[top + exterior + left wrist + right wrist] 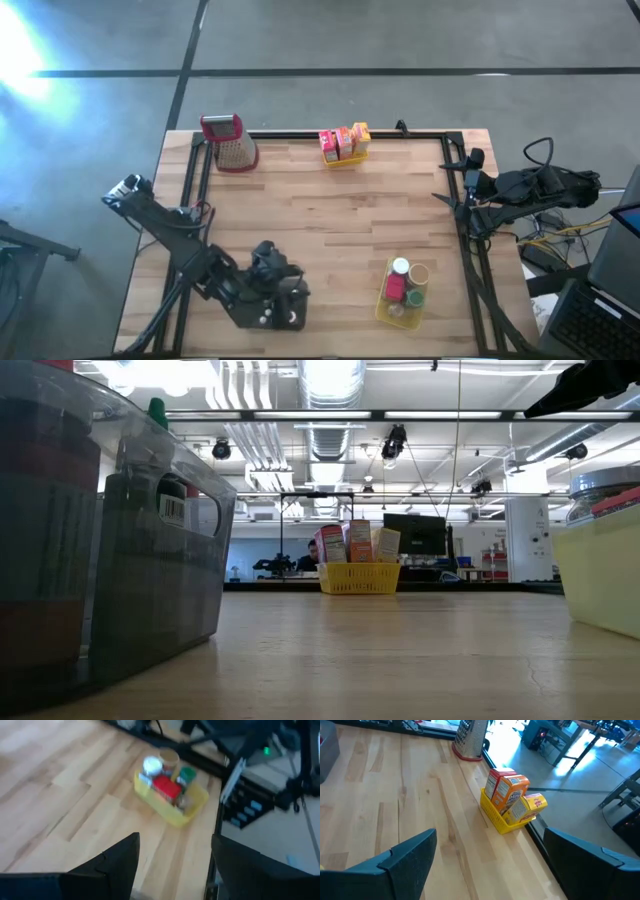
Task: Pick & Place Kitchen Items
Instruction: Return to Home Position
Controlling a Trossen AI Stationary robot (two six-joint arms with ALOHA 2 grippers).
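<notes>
Kitchen items lay on pale wooden table. Left gripper, jaws apart, front-left; right gripper, jaws apart, right edge. Grey see-through bin held green-capped bottle; far yellow plastic basket, orange cardboard boxes; front-right yellow basket, little jars

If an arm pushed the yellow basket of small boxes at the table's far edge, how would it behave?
The yellow basket looks thin-walled and light, so it would probably slide on the smooth wooden table rather than tip. The boxes stand well above its wall and one leans outward, so a sharp push might topple them.
</notes>
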